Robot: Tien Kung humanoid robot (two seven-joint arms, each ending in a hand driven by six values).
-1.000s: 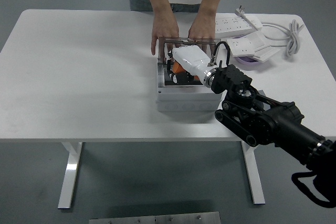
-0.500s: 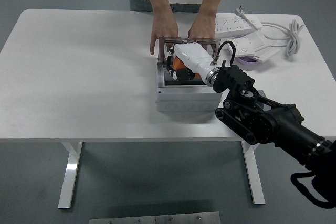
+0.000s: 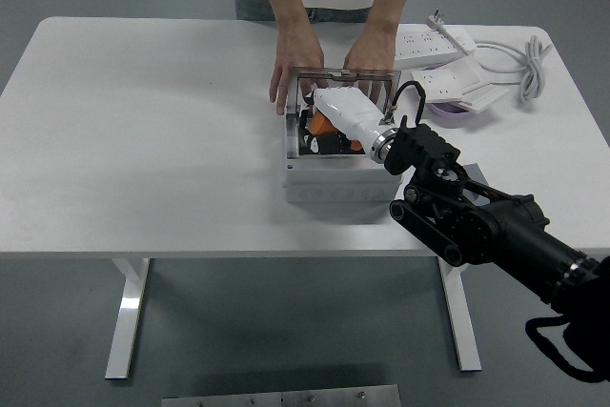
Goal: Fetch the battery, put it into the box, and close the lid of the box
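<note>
Over the box point(image 3: 338, 178), the right hand point(image 3: 348, 113) (white-covered) hides its fingers; grip unclear.

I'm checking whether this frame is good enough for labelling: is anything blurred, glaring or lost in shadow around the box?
Head view: lighting is even and soft, with no hard shadows on the white table. The right hand in its white cover is bright and low in detail over the box. The box's dark interior hides its contents. The person's hands look sharp, with no obvious motion blur.

White table point(image 3: 143, 140): box point(image 3: 338, 178), power strips point(image 3: 434, 43).
</note>
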